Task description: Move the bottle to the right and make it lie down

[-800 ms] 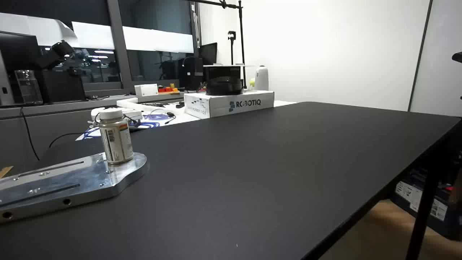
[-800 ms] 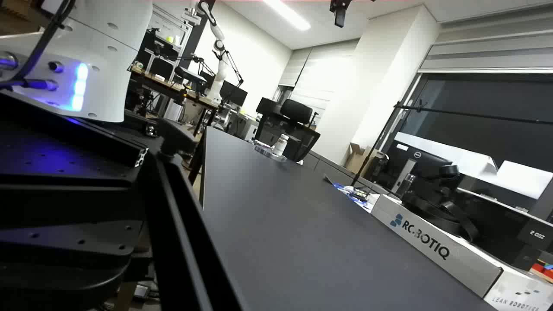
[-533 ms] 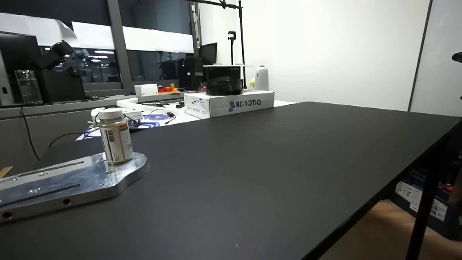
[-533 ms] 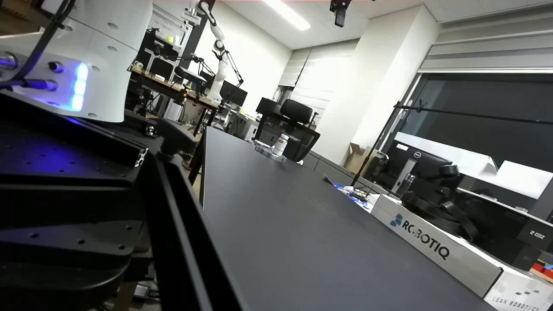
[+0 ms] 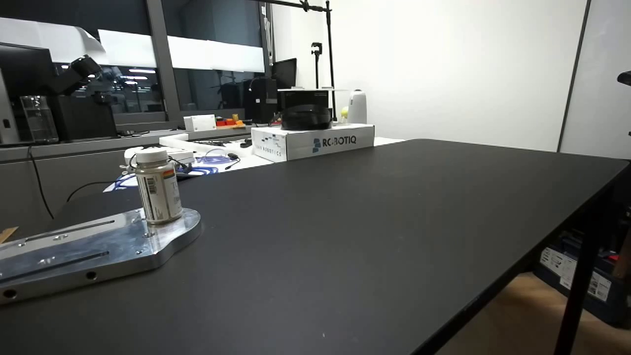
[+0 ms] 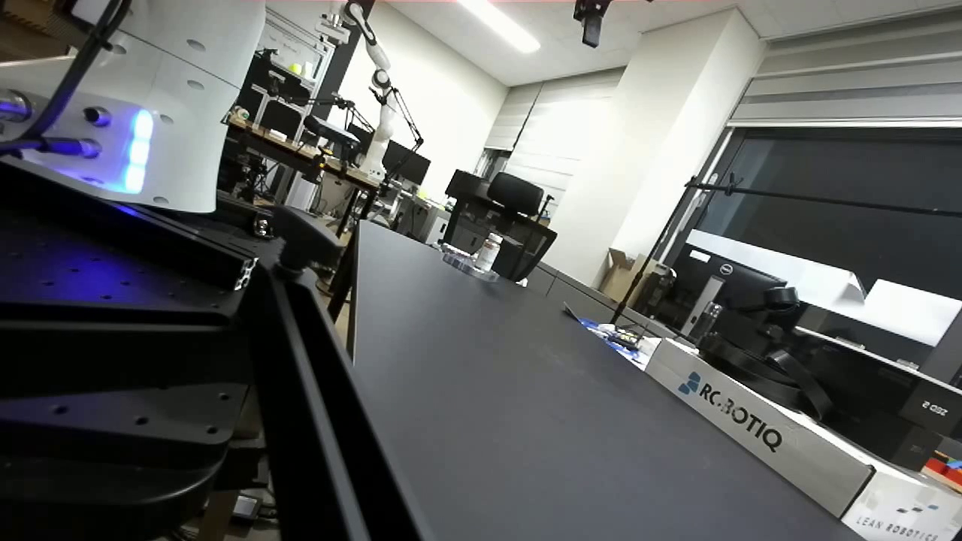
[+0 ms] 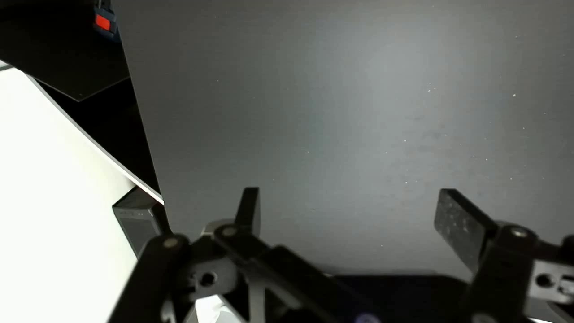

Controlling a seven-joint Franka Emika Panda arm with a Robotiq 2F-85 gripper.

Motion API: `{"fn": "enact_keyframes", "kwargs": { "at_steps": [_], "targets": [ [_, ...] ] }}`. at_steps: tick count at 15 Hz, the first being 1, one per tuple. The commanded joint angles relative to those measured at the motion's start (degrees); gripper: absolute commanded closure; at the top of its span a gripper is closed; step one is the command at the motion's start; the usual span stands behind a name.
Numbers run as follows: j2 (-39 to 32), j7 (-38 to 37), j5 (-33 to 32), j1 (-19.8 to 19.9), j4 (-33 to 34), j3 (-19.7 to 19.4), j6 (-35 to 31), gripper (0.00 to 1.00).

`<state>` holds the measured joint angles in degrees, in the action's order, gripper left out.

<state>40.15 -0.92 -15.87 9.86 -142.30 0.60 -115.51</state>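
2 fingers (image 7: 457, 225) of my gripper (image 7: 352, 208) hang spread above the black tabletop (image 7: 314, 112), presumably leaving room to clasp the bottle (image 5: 160, 195), which stands upright on a silver metal plate (image 5: 113, 241) in both exterior views, likely its raised perch until I can lay it down.

The black-and-silver two-fingered gripper (image 7: 347, 204) is held with its jaws spread wide apart; the rounded white arm base (image 6: 169, 98) is lit blue on one side.
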Motion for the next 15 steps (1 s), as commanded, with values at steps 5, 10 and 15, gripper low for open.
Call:
{"fn": "enact_keyframes", "kwargs": {
  "at_steps": [5, 10, 15],
  "targets": [
    [-8.71, -7.22, 8.32, -7.97, 3.44, 5.03, -4.92, 0.0],
    [-17.6, -6.3, 23.54, -19.16, 11.05, 9.67, -12.69, 0.0],
    [-18.79, -5.75, 24.69, -21.63, 11.74, 11.72, -13.19, 0.0]
  ]
}}
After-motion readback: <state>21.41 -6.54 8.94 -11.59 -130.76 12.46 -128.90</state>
